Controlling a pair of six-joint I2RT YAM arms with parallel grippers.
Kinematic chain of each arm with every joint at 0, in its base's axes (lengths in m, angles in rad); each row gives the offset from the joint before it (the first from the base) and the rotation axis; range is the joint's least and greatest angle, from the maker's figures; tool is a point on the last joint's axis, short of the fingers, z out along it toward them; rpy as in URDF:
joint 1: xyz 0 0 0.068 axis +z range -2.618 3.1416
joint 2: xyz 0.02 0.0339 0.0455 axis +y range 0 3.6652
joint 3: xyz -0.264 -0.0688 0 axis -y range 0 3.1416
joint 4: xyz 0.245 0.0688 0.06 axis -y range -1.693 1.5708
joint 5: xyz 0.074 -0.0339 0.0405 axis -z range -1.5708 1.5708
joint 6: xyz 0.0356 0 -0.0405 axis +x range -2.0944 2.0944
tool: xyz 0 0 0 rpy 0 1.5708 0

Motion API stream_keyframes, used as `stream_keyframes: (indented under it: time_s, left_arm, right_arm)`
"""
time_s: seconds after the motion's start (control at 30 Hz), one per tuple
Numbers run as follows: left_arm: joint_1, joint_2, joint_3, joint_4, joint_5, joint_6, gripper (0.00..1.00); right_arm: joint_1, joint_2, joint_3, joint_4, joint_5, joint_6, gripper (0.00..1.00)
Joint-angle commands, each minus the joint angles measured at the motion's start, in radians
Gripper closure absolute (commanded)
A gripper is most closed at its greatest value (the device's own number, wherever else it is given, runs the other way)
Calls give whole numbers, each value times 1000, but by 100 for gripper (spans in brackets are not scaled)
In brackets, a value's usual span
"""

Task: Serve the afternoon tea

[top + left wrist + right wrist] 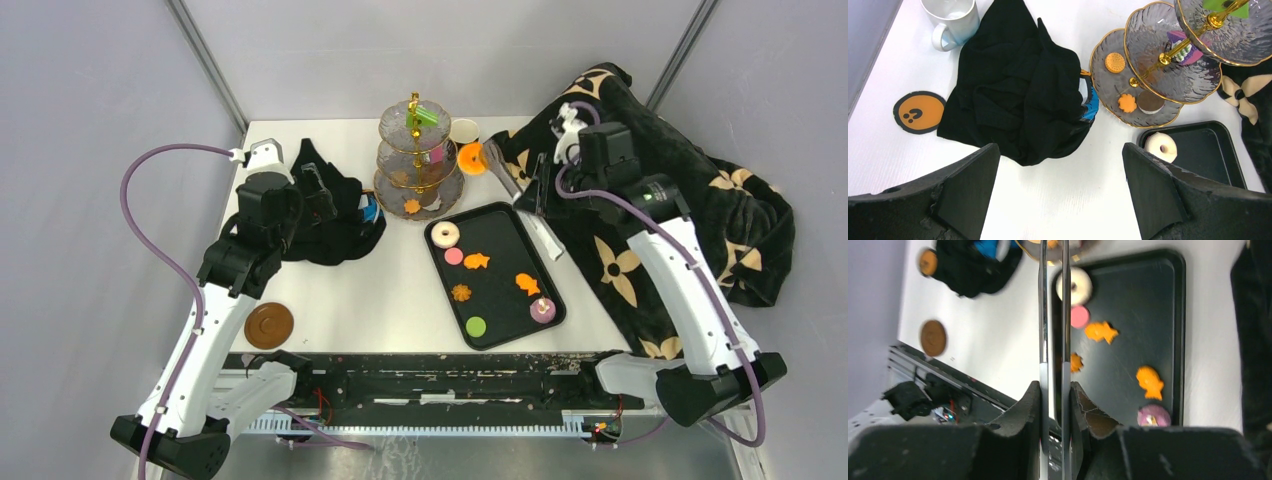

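Steel tongs point(1043, 315) sit clamped in the right claw point(1054, 390), both arms pressed almost parallel. Left claw point(1060, 167) hangs spread wide and empty over the black cloth point(1018, 85) at the bench's left side. Treats point(461, 292) lie on the black tray point(505, 300) mid-bench, toward the near edge: white donut point(445, 234), pink disc point(453, 256), orange cookies point(476, 261), green disc point(476, 326).

Risks, as judged:
- Your squeeze leaves little gap at the tips, so a treat may squirt off the smooth metal.
- Long tongs can swivel in the pads.
- Their reach may clip the tiered stand point(418, 150) near the far edge.
- Flowered blanket point(640, 250) under your right arm could snag.
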Motion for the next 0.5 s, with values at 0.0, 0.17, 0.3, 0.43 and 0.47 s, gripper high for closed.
stream_keyframes:
  time_s: [0.0, 0.17, 0.3, 0.43, 0.47]
  left_arm:
    - [7, -13, 31, 26, -15, 12, 1]
    - [7, 2, 41, 28, -9, 7, 1]
    - [9, -2, 42, 35, -12, 7, 1]
    - [7, 4, 46, 33, -26, 17, 1]
    - [7, 2, 46, 33, -32, 20, 1]
  right_arm:
    - [5, 15, 143, 96, -94, 31, 99]
    - [68, 89, 210, 291, -122, 170, 99]
    - [148, 185, 281, 339, -61, 186, 99]
    - [210, 258, 311, 367, -13, 194, 99]
    - [218, 266, 310, 379, -8, 199, 99]
